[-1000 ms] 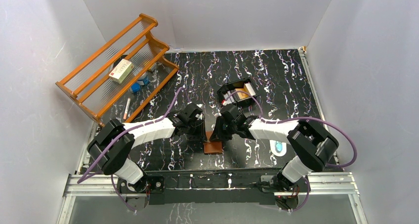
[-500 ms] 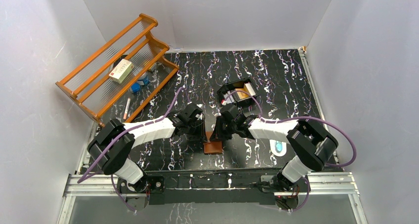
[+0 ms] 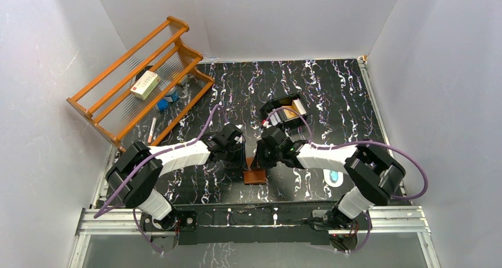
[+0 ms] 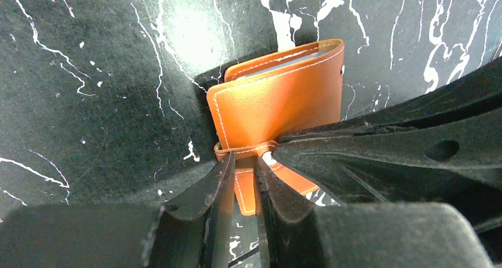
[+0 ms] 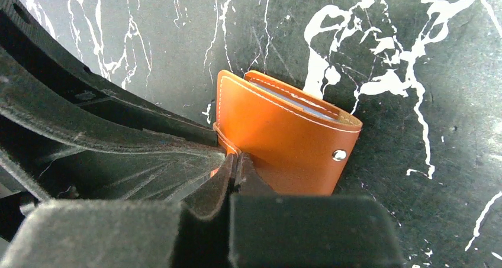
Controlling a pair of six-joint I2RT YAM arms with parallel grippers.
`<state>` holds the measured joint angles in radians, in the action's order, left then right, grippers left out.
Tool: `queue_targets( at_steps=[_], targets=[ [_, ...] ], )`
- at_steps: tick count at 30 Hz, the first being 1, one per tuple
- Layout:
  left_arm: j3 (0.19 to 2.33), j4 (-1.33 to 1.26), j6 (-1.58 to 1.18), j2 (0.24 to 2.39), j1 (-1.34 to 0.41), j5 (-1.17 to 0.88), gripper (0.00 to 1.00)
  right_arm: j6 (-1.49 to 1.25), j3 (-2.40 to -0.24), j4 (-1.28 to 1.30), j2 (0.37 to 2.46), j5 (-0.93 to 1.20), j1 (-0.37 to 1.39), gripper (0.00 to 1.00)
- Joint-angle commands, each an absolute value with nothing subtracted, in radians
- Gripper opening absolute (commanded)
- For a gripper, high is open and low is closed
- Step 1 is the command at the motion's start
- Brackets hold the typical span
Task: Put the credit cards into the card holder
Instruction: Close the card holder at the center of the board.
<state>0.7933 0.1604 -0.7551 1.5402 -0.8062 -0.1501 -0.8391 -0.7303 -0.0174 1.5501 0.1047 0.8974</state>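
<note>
The card holder (image 3: 256,176) is a brown leather fold-over wallet lying closed near the table's front, between both grippers. In the left wrist view its cover (image 4: 284,96) shows pale sleeves at the far edge, and its strap (image 4: 247,188) runs between the narrow jaws of my left gripper (image 4: 243,167), which is shut on it. My right gripper (image 5: 237,158) is shut, its tips pinching the holder's (image 5: 284,138) corner where the strap starts; the metal snap (image 5: 339,155) shows. The credit cards (image 3: 288,112) lie in the black tray (image 3: 269,109) behind the grippers.
A wooden rack (image 3: 142,78) stands at the back left with a white box (image 3: 145,83) and small blue items on it. A pen (image 3: 152,129) lies by the rack's foot. A white-and-blue packet (image 3: 334,176) lies beside the right arm.
The right gripper's jaws have closed at the card holder's corner, and its wrist has edged slightly left. The left gripper and the holder have stayed put.
</note>
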Motion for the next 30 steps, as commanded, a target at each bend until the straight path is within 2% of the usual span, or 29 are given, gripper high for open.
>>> queue_targets(
  at_steps=[1,20,30],
  targets=[
    [0.775,0.175,-0.752,1.561,-0.805,-0.13,0.17,-0.788,-0.669,0.118,1.589,0.043,0.958,0.0],
    [0.81,0.16,-0.744,1.62,-0.805,-0.142,0.16,-0.814,-0.533,0.145,1.572,-0.134,0.985,0.0],
    [0.819,0.137,-0.754,1.656,-0.805,-0.155,0.16,-0.841,-0.5,0.197,1.531,-0.214,1.071,0.0]
  ],
)
